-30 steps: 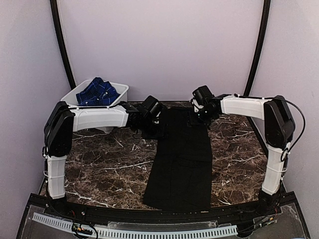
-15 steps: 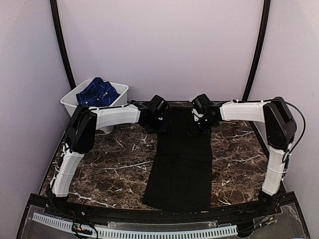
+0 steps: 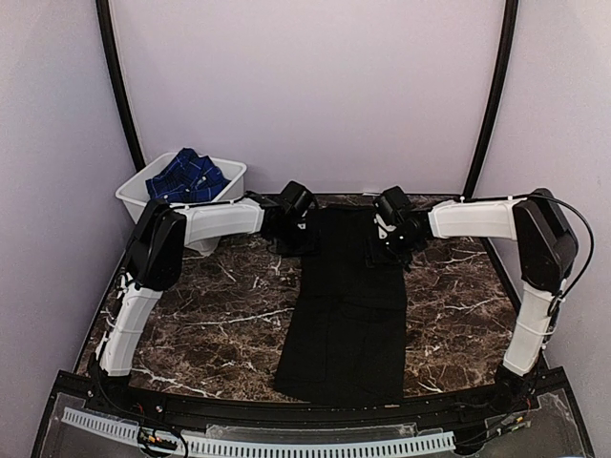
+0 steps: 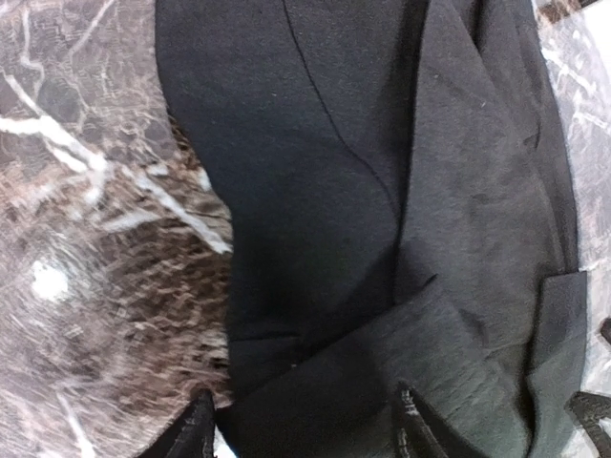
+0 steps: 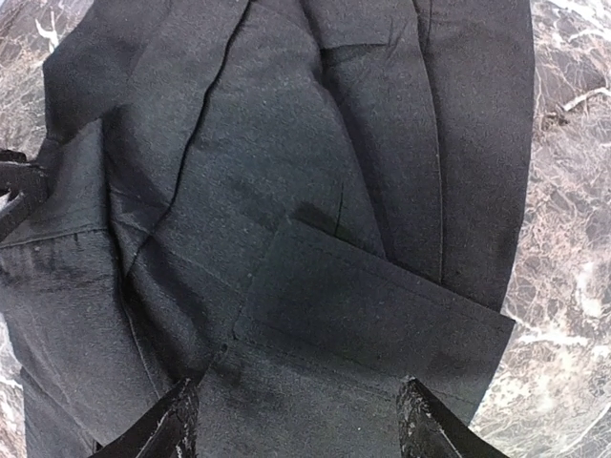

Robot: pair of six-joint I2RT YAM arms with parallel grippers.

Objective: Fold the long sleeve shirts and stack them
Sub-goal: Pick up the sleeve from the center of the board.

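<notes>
The left fingers (image 4: 199, 434) are standing apart, released, with nothing clamped between them. They are hovering low over the far left corner of the black shirt (image 3: 348, 305), where a folded edge of its cloth is crossing the gap between the two tips. The right fingers (image 5: 422, 425) are likewise spread wide and released, hanging over the far right corner of the same shirt, above a flat rectangular flap of cloth that is lying on top of the garment. Whether either pair is touching the cloth cannot be told.

The black shirt is lying flat as a long narrow strip, its sides folded inward. It is running from the far end, where both arms are reaching in, to the near end, closest to the arm bases. Beneath the shirt, the dark marble-patterned desk (image 3: 210, 315) is showing on both sides.

Well apart from the black shirt, off to its far left, a white tub (image 3: 232, 183) is sitting at the desk's corner. The blue checked shirt (image 3: 186, 178) is lying bunched inside it.
</notes>
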